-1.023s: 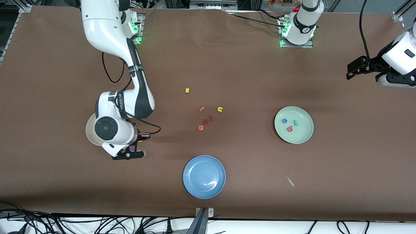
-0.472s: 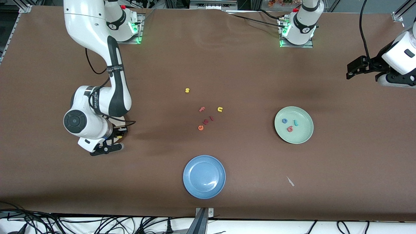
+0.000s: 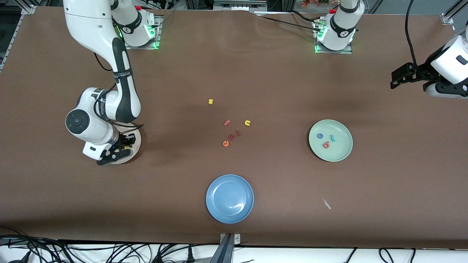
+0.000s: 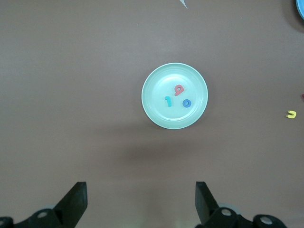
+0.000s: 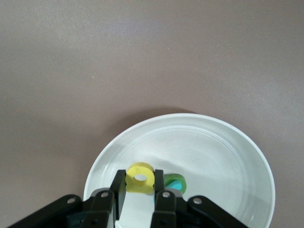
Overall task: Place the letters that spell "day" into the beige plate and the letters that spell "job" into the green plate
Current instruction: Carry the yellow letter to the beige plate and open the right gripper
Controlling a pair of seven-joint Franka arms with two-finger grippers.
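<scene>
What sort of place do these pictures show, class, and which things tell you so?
Most likely a robotics lab bench: two arm bases bolted to a brown-covered table, loose cables along its edge, and foam letters with plates laid out for sorting.

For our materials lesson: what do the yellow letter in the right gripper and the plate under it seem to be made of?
The yellow letter "a" looks like matte foam: thick, soft-edged, no shine. The beige plate looks like smooth plastic or glazed ceramic, with faint sheen and concentric rings; which one is unclear. The right gripper holds the letter over it.
</scene>
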